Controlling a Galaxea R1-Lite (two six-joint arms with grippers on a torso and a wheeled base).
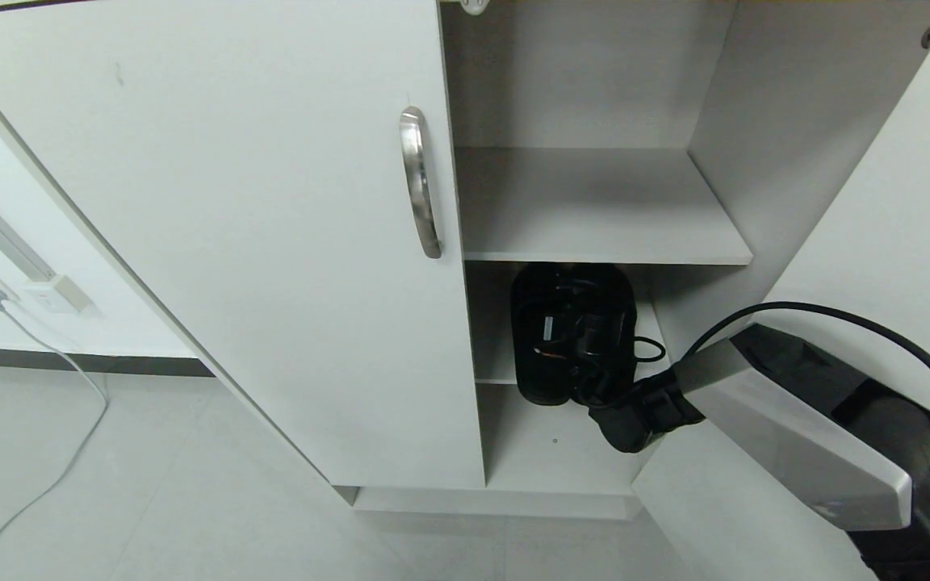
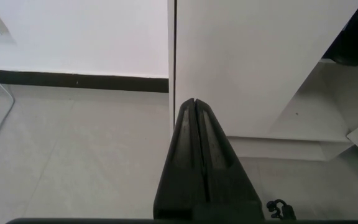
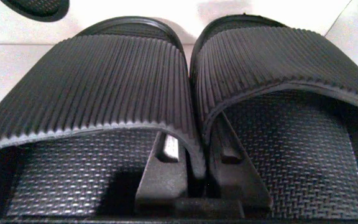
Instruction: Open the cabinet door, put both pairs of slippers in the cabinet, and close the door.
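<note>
One pair of slippers [image 1: 547,355] clamped by right gripper [image 3: 197,149], arm extended into cabinet [image 1: 594,210], lower compartment; left gripper [image 2: 194,104] closed, empty.

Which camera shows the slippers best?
The right wrist view: the slippers are close, ribbed straps clear, right gripper pinching them. The head view has them dark under the cabinet shelf. The left wrist view faces the closed door.
</note>
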